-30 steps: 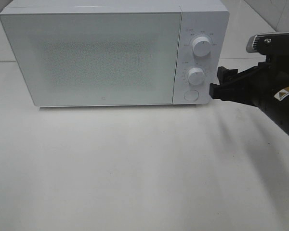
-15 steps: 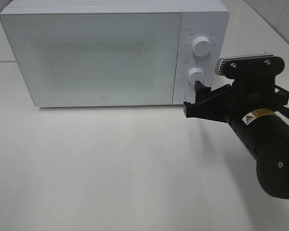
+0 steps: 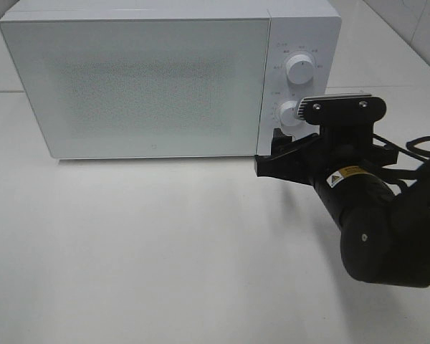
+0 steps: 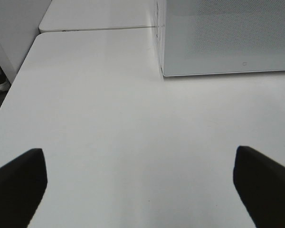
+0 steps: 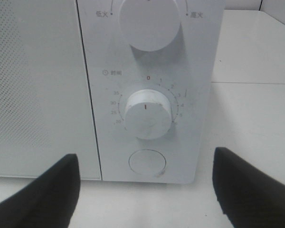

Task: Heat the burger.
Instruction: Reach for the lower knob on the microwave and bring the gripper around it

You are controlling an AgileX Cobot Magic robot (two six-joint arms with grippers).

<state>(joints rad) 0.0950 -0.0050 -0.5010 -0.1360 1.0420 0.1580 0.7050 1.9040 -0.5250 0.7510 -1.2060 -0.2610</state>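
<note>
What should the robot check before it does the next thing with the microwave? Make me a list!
1. The microwave door is shut: ok.
2. The burger is inside: cannot tell. The door hides the inside, and no burger shows anywhere.
3. The timer knob has its mark at zero, so heating is not yet started: ok.
4. The right gripper is open and empty, in front of the round button: ok.
5. The left gripper is open and empty over the table, away from the controls: ok.
</note>
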